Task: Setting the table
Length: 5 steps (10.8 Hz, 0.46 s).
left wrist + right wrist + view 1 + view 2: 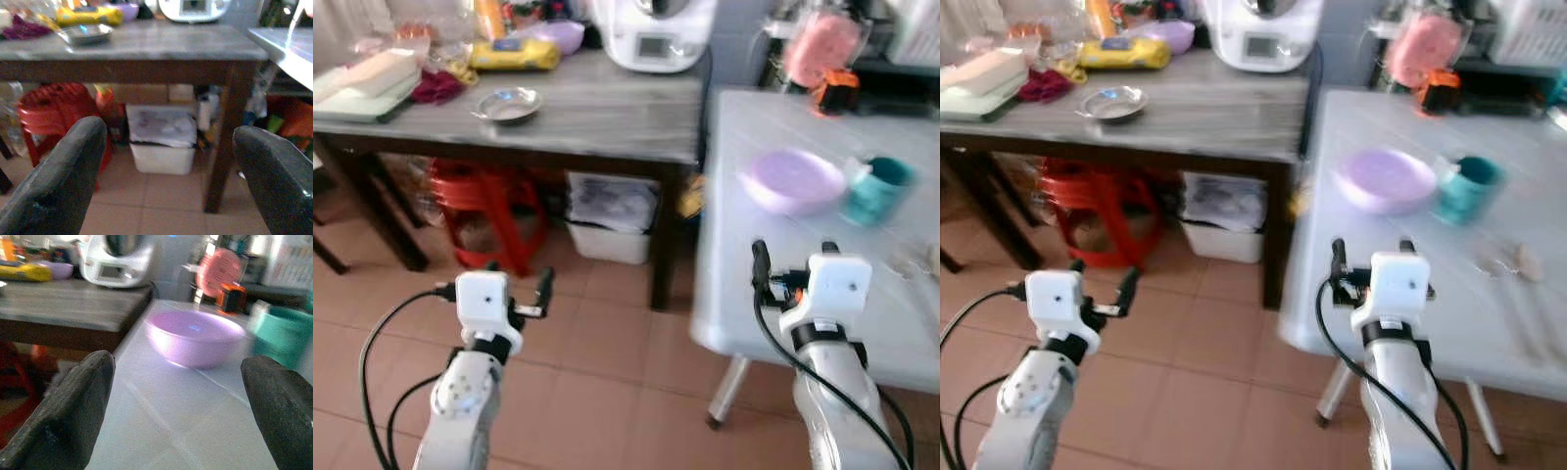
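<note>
Right end effector (790,257) before purple bowl (792,180)

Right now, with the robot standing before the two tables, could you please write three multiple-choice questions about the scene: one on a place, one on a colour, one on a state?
1. Where does the purple bowl on the white table sit?
A. Left of the teal cup
B. Under the wooden table
C. Inside the right hand

2. What colour is the stool under the wooden table?
A. Blue
B. Red
C. White

3. What is the state of the left hand?
A. Shut on a spoon
B. Shut on the metal dish
C. Open and holding nothing

Answers:
1. A, the head views show the bowl on the white table with the cup just to its right.
2. B, the plastic stool below the wooden top is plainly red.
3. C, the left wrist view shows both fingers wide apart with floor and table behind.
</note>
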{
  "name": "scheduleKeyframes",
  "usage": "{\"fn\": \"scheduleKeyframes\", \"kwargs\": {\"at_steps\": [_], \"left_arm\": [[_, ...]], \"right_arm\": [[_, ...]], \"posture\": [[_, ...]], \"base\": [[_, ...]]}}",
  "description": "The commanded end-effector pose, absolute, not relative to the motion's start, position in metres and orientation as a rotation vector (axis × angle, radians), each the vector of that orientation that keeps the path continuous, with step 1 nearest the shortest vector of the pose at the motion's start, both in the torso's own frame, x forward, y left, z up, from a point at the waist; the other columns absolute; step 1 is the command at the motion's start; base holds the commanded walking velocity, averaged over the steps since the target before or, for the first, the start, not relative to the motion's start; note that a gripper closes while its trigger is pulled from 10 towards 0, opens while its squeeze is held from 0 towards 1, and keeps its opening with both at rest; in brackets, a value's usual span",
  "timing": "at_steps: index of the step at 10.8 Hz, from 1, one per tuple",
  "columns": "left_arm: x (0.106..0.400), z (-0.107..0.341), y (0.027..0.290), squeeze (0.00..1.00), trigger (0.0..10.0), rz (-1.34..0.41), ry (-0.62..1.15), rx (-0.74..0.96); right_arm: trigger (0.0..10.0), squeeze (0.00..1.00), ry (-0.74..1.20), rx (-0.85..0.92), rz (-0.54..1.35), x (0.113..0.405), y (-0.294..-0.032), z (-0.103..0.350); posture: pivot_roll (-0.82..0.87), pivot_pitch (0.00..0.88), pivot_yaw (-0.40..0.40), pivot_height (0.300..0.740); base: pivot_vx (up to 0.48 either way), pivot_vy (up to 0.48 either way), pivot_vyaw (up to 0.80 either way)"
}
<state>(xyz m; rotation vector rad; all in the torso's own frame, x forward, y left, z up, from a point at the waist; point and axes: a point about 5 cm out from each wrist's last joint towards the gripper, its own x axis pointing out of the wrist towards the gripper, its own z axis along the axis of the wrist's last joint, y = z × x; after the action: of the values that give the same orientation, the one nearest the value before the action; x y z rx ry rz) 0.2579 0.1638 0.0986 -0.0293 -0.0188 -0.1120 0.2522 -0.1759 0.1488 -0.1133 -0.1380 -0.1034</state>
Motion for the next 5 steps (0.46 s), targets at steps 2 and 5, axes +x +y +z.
{"fn": "scheduleKeyframes", "kwargs": {"at_steps": [2,5], "left_arm": [[0.2600,0.0991,0.1590,0.00,10.0,-0.126,-0.023,-0.025],[0.2601,0.1009,0.1575,0.00,10.0,-0.124,-0.046,-0.042]], "right_arm": [[10.0,0.00,-0.145,-0.114,-0.111,0.2534,-0.1784,0.1506],[10.0,0.00,-0.149,-0.129,-0.086,0.2566,-0.1750,0.1510]], "posture": [[-0.04,0.086,0.044,0.740],[-0.04,0.088,0.038,0.740]], "base": [[0.000,-0.279,0.00],[0.000,0.000,0.00]]}}
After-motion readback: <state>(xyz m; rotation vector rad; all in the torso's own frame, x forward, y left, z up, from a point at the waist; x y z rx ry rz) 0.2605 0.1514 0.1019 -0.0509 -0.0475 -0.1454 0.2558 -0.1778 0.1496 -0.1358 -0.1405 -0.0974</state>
